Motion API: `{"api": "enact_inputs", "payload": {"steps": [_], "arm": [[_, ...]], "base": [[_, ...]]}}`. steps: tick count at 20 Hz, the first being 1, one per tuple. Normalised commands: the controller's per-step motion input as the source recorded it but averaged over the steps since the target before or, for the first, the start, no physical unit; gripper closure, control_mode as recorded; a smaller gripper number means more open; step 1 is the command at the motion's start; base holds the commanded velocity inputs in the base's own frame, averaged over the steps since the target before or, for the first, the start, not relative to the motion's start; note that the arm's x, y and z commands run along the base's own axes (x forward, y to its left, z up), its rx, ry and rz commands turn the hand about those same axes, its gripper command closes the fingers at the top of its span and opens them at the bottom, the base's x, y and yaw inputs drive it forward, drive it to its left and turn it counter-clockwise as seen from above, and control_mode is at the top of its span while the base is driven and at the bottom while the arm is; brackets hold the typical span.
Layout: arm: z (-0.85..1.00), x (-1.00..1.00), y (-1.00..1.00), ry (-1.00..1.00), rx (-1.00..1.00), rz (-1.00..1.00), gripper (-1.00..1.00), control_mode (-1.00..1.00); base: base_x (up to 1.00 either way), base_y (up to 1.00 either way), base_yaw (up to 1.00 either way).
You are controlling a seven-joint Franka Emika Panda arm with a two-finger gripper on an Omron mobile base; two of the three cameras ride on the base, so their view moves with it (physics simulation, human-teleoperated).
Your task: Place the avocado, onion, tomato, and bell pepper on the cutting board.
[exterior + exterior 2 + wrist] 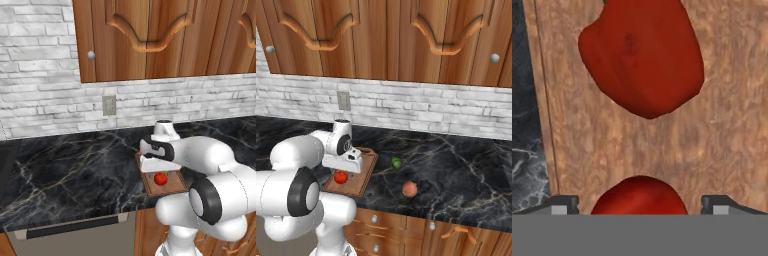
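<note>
Hand view is showing the tool [640,202] standing wide over the tomato [640,196] on the board [727,145]; lifting straight up is avoiding the pepper [643,55]. Avocado [396,162] and onion [409,189] are waiting on the tabletop [456,170]

Readable text and markings: none.
You will find no lettering, label, brand, number or sign anywhere: the cutting board [712,140] shows bare wood grain, the wall plate [109,105] on the brick is blank, and the cabinet doors [386,40] and dark marble counter [75,170] carry no print.
</note>
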Motion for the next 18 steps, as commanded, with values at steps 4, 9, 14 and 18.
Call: {"api": "enact_inputs", "payload": {"steps": [4, 9, 14, 18], "arm": [[0.38, -0.07, -0.05, -0.11, 0.00, 0.00, -1.00, -1.00], [0.58, -0.23, -0.31, -0.11, 0.00, 0.00, -1.00, -1.00], [0.56, -0.21, -0.67, -0.07, 0.00, -0.04, -1.00, -1.00], [0.35, -0.17, -0.83, -0.02, 0.00, -0.09, -1.00, -1.00]], "base": [[0.00, 0.00, 0.00], [0.00, 0.00, 0.00], [0.00, 0.00, 0.00], [0.00, 0.00, 0.00]]}}
